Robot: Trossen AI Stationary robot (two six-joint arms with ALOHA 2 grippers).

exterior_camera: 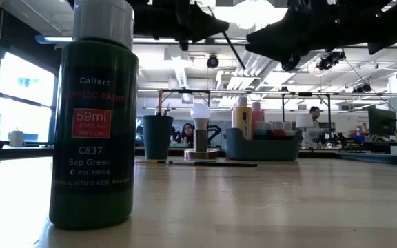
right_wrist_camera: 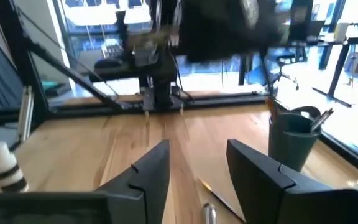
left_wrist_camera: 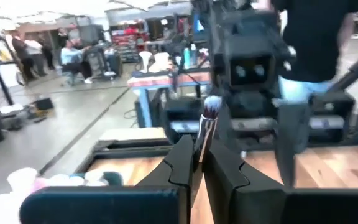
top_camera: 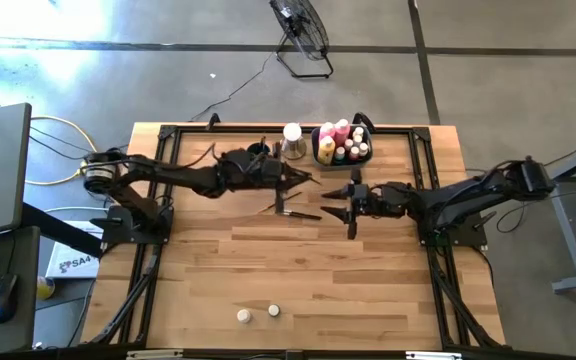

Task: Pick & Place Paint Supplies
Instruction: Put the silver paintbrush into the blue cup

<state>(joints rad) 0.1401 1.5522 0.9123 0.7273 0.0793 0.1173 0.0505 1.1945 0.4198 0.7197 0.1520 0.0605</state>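
Behind both grippers, the grey-blue bin (top_camera: pixel 365 153) is holding pink and yellow paint bottles (top_camera: pixel 334 136) upright; beside it a dark cup (top_camera: pixel 259 151) is standing. Wooden table (top_camera: pixel 298 280) is lying under an open workshop hall. Left gripper (left_wrist_camera: pixel 199 163) is clenching a brush (left_wrist_camera: pixel 207 127), bristles pointing away toward the right gripper (top_camera: pixel 340 201), whose fingers are standing parted and holding nothing. Another brush (top_camera: pixel 298 213) is lying flat below them.

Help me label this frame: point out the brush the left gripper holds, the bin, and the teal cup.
brush (left_wrist_camera: pixel 211 107), left wrist view, bristle tip.
bin (exterior_camera: pixel 262 147), low view, front wall.
teal cup (right_wrist_camera: pixel 293 144), right wrist view, side wall.
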